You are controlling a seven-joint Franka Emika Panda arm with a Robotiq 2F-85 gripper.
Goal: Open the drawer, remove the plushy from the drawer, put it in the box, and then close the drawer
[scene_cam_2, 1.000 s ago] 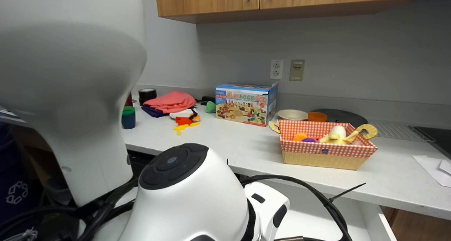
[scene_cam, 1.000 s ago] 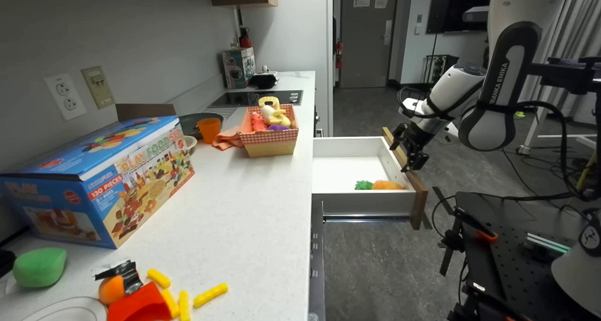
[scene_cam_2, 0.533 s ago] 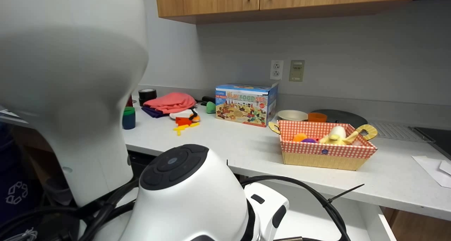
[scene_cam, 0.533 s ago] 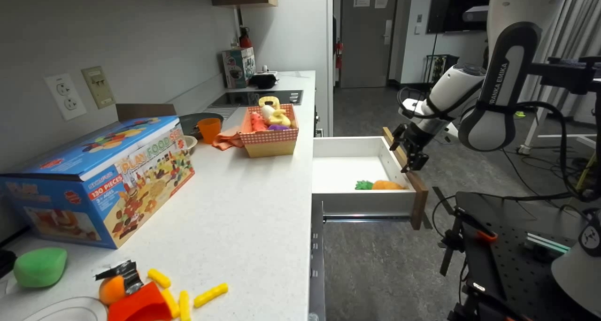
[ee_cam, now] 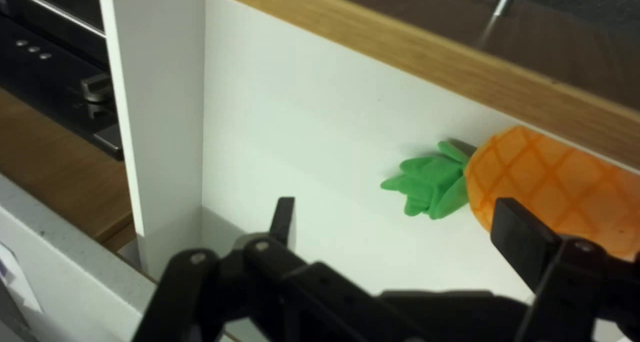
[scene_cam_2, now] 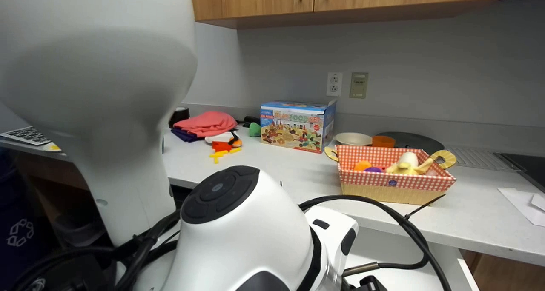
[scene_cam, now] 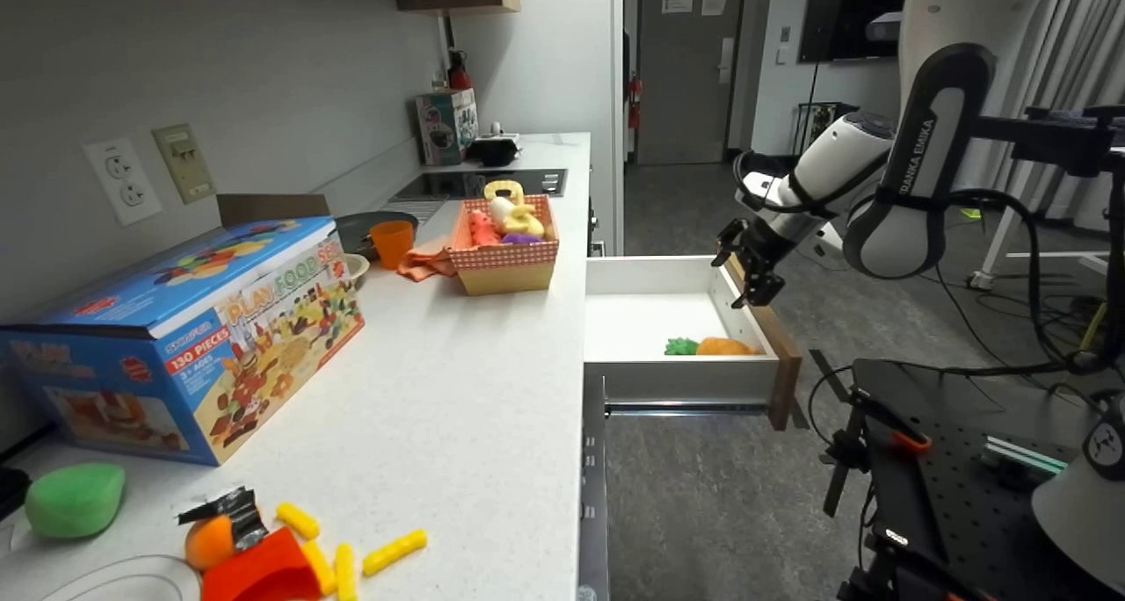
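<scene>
From beneath the white counter, the drawer is pulled out, its white inside exposed. On the counter, a blue printed carton is set apart from the box, a basket lined in red check. Over the drawer, the gripper is held with its 2 fingers spread wide. In the drawer, near its front end, 1 orange plushy with a green top is seen on its side, partly covered by 1 finger in the wrist view. On the counter, 4 yellow sticks are seen.
</scene>
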